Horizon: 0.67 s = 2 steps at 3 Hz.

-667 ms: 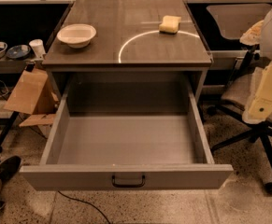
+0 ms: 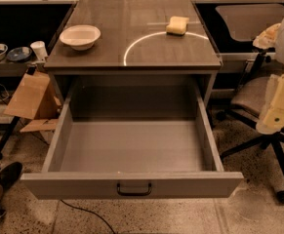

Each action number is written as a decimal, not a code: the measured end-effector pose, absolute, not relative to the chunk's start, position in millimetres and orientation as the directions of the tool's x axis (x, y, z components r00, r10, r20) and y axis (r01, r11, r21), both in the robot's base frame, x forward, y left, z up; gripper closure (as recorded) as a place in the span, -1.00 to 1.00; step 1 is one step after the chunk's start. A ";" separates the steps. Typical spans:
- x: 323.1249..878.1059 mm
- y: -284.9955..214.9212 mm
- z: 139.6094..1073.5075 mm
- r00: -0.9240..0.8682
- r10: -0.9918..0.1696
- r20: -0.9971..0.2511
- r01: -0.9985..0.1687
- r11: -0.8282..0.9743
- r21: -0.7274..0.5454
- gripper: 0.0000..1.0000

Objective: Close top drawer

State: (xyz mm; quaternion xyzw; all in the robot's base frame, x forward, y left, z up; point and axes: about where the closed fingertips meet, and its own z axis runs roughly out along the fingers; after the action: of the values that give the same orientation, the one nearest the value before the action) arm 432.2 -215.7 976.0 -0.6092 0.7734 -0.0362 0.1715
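Observation:
The top drawer [image 2: 131, 152] is a wide, deep grey box pulled far out of the grey cabinet [image 2: 131, 67], and it is empty inside. Its flat front panel [image 2: 58, 185] faces me at the bottom of the view, with a small black bar handle [image 2: 133, 189] at its centre. My gripper [image 2: 278, 106] shows as a cream-coloured part at the right edge. It hangs above the floor to the right of the drawer's right wall and is apart from the drawer.
On the cabinet top are a white bowl [image 2: 80, 36] at the left and a yellow sponge [image 2: 177, 25] at the back right. An office chair [image 2: 263, 101] stands to the right, behind my arm. A cardboard box [image 2: 31, 96] and a shoe [image 2: 5, 177] are at the left.
My arm at the right edge has shifted slightly. The drawer stands open as before.

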 end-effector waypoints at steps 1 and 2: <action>412.0 -216.3 956.2 -0.194 -0.948 -0.251 -0.932 0.258 -0.256 -0.64; 378.1 -217.2 913.0 -0.212 -0.932 -0.295 -0.937 0.279 -0.209 -0.15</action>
State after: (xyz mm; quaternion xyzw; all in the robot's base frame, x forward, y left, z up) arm 378.1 -217.2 913.0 -0.6002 0.7784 0.0074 0.1837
